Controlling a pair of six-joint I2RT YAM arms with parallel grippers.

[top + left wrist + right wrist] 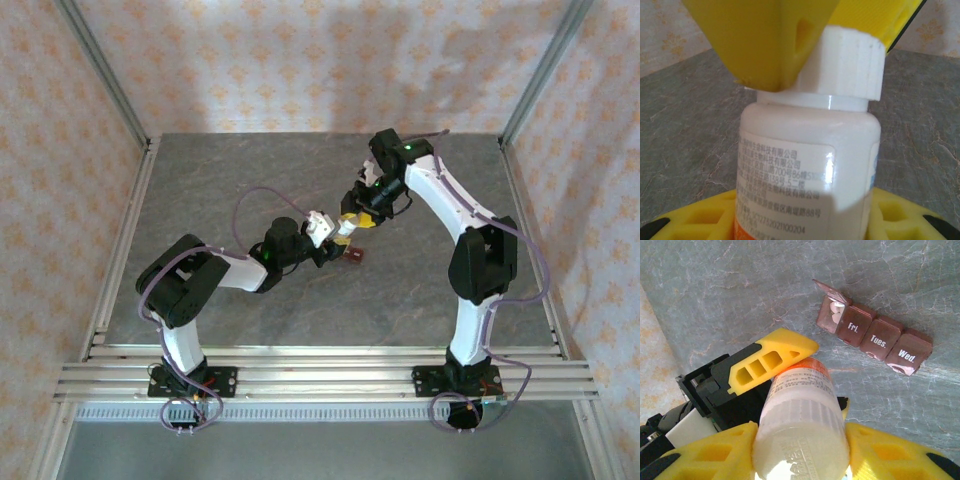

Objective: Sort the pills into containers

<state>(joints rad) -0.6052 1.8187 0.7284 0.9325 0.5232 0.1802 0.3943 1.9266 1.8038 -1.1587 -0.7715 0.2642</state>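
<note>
From the right wrist, the right gripper [800, 456] is nearest; its 2 yellow fingers [715, 455] flank the ribbed white cap [802, 440] of a pill bottle [800, 390] and lie against it on both sides, with the jaws a little under half open; whether they clamp it or merely touch it I cannot tell. The bottle runs away from that camera, cap end nearest; it is white, with a label of printed Chinese text and an orange band at its base. Just beyond the cap, the left gripper [802, 217] holds the bottle's body, 1 yellow finger on each side, the jaws about half spread and filled by the bottle; the bottle is held up off the table. From the left wrist, the bottle stands upright in frame, and the right gripper's fingers come down over the cap from above.

Farther off, the pill organiser [875, 337] lies flat on the grey marbled table [740, 290], apart from both grippers; it is a reddish-brown strip of 4 joined square compartments. The end compartment beside "Fri." is open, its lid tilted up, and holds several pale round pills [834, 315]; the other 3, marked "Fri.", "Tues." and "Wed.", are shut, and their contents cannot be made out. From the top camera, the organiser sits near the table's middle, just to the near side of the 2 grippers.
</note>
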